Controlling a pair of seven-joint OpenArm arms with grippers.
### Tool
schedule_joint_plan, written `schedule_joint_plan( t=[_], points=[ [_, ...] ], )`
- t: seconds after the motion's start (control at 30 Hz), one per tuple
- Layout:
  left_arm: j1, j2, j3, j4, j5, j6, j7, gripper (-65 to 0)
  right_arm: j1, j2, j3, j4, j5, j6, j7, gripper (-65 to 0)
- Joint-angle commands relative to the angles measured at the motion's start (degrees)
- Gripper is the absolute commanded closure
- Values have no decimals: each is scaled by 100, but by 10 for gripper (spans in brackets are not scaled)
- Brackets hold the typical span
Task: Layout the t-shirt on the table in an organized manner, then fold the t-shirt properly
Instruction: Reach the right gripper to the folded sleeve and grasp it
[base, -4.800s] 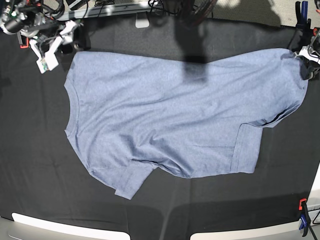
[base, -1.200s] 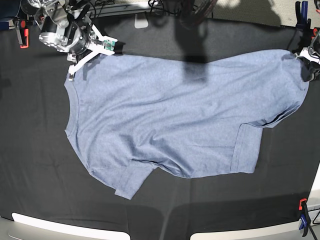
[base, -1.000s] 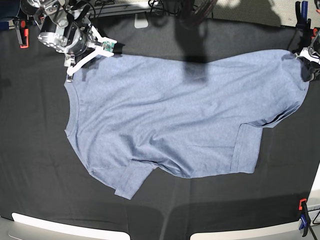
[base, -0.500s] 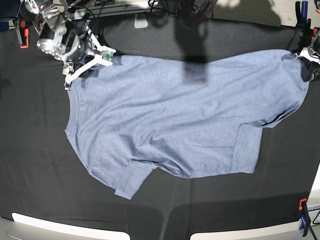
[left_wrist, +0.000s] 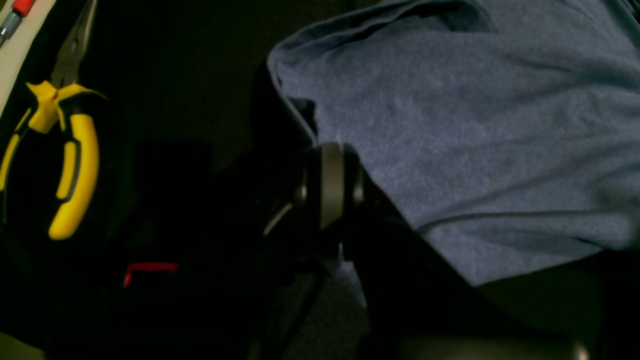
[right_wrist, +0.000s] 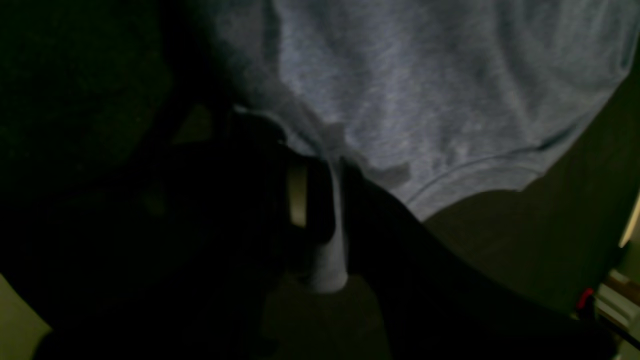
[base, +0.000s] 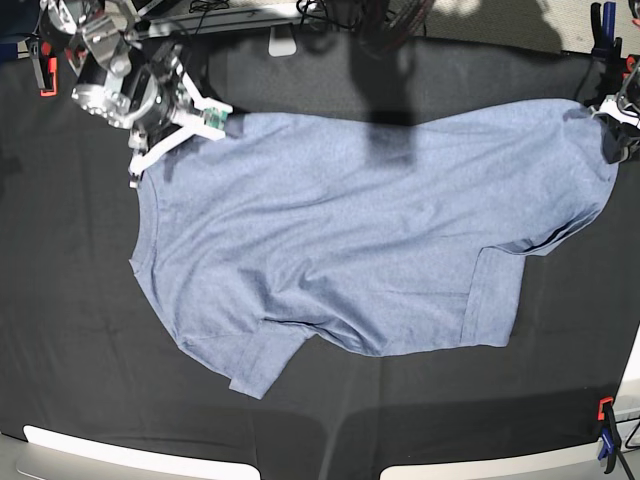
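One black-clothed counter (base: 60, 330), one blue-grey t-shirt (base: 350, 240) lying flat mid-counter, long axis running side to side in the base view, neckline toward that view's left and hem toward its right, one short sleeve pointing at the near edge. Two hands: right hand (base: 165, 128) sits at the far-left corner of the shirt with cloth between its closing fingers in its wrist view; left hand (base: 615, 125) clenched on the far-right corner of the shirt. One yellow-handled pliers (left_wrist: 60, 135) beside the left hand.
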Motion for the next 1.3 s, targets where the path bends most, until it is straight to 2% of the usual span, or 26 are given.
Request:
schedule_joint_plan(
  t=[0.0, 0.1, 0.13, 0.2, 0.27, 0.4, 0.5, 0.63, 0.77, 1.13, 1.27],
  points=[
    [4, -96, -57, 98, -48, -39, -151, 0, 13, 142, 42, 151, -55, -48, -48, -92],
    [4, -96, -57, 98, -48, -39, -151, 0, 13, 330, 42, 256, -50, -46, -105, -92],
    [4, -96, -57, 98, -48, -39, -149, 0, 13, 365, 42, 256, -15, -46, -103, -78],
    [4, -94, -57, 98, -50, -39, -149, 0, 13, 389, 42, 256, 79, -44, -109, -11],
    [4, -94, -57, 98, -50, -39, -146, 0, 20, 389, 42, 256, 76, -79, -94, 0],
    [4, -94, -57, 98, -50, -39, -146, 0, 269, 387, 42, 254, 116, -588, -59, 0],
    [7, -94, -57, 98, -50, -39, -146, 0, 651, 356, 42, 177, 638, -1088, -7, 0],
    [20, -92, -57, 98, -52, -39, -129, 0, 1185, 0, 42, -328, 988, -1331, 44, 0],
    [20, -61, -57, 98, -52, -39, -129, 0, 1670, -409, 42, -850, 984, -1663, 337, 0],
    [20, 15, -57, 98, -42, -42, -131, 0, 2739, -1244, 42, -2063, 981, -1709, 608, 0],
    [20, 15, -57, 98, 15, -39, -131, 0, 3069, -1460, 42, -2367, 984, -1871, 791, 0]
  ],
)
